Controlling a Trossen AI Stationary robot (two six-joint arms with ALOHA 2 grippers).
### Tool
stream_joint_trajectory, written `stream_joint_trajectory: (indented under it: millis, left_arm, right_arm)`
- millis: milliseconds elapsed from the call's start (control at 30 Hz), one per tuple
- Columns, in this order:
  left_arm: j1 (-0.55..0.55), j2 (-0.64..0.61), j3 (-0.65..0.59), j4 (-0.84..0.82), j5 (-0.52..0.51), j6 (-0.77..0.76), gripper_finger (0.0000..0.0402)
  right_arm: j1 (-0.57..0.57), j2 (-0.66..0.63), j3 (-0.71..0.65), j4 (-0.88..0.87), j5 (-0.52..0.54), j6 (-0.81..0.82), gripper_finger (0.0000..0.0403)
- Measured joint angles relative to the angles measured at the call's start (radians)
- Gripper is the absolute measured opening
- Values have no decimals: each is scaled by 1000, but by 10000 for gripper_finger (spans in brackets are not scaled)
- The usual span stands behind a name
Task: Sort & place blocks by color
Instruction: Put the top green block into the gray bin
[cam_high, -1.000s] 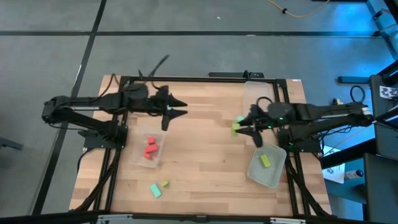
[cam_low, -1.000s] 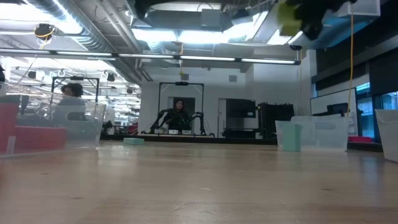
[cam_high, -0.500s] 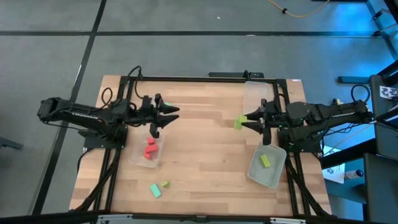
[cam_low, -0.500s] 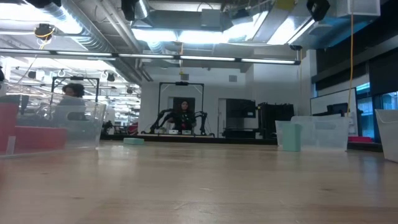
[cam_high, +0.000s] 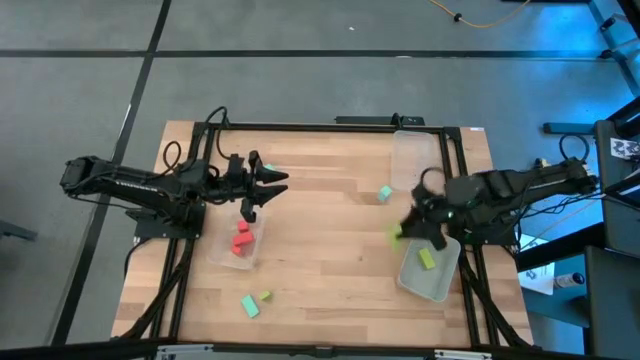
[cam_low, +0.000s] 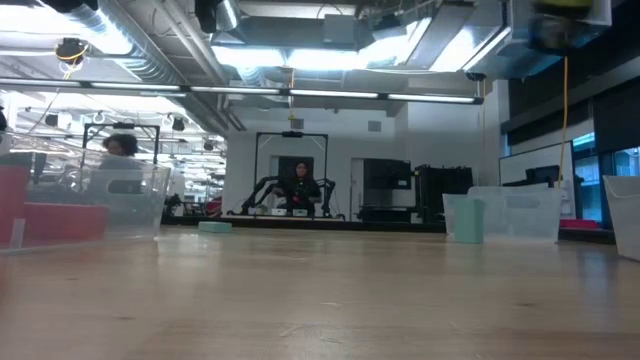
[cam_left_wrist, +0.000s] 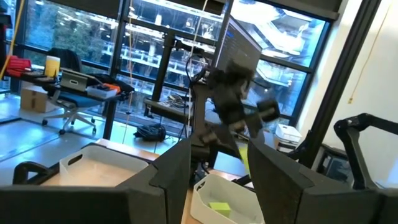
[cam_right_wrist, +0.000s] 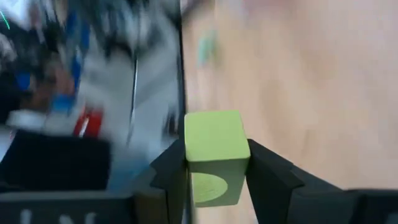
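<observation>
yellow-green block (cam_right_wrist: 213, 154) clamped between right jaws

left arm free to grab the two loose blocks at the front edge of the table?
Probably yes. The left gripper is open and empty, above the tray of red blocks. The mint block and yellow-green block lie on bare wood just past that tray, with nothing between.

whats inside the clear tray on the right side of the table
One yellow-green block lies in the clear tray. The right gripper, holding another yellow-green block, covers the tray's far corner.
</observation>
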Motion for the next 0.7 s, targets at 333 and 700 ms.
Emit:
stream_joint_trajectory:
  millis: [333,700]
  left_arm:
    - [0,0,0,1,0,0,151]
    - [1,0,0,0,0,1,151]
  right_arm:
    - [323,228,0,-327,-80,323,134]
    - [363,429,-114,-225,45,517,143]
